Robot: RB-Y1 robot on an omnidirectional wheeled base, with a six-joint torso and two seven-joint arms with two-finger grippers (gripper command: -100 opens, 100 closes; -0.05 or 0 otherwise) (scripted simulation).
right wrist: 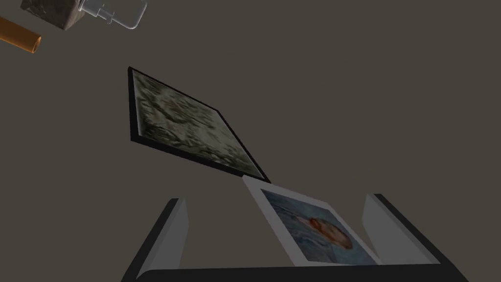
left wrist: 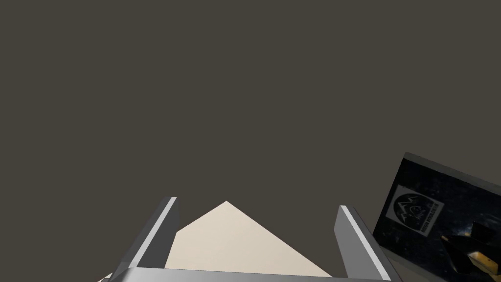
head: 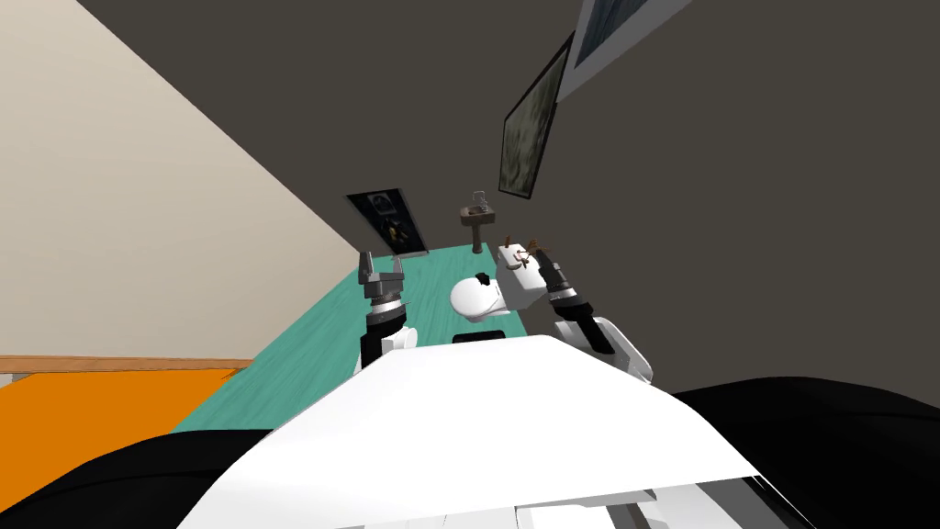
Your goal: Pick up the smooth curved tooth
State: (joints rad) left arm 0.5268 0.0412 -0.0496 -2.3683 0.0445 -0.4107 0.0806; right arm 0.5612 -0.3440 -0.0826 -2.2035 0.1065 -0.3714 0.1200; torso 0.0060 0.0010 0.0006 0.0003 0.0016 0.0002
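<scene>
R gripper [right wrist: 276, 203]: nearest item, blades wide apart, nothing between them. In head view it hangs just at 4 o'clock of the white toilet tank [head: 520, 275].

Tooth: cannot be singled out at this range. Judged to be among the small pale-and-brown bits [head: 524, 258] on the tank lid, approx. 12 o'clock ahead of the robot.

Outward from the lid:
- toilet bowl [head: 473, 298] at 8 o'clock, touching the tank
- pedestal sink [head: 477, 219] w/ a clear pump bottle [head: 478, 197] at 11 o'clock, well apart, by the far wall
- L gripper [head: 382, 266] at 9 o'clock, beyond the bowl, over the teal floor [head: 303, 358]; blades likewise wide, empty
- framed picture [head: 528, 138] at 12 o'clock on the dark wall

Step in hand (judgement): approach/pre-grasp, no contact. R wrist cam faces wall & frames, not the lid, so aim is unconfirmed.

To do it well:
- pitch R wrist down until the lid bits sit between the blades
- pick out the smooth curved one before committing
- descend from above, blades across its narrow width, not along the curve
- close slowly; a small smooth item may squirt out or be nudged off the lid edge
- keep L arm parked, away from the bowl
</scene>
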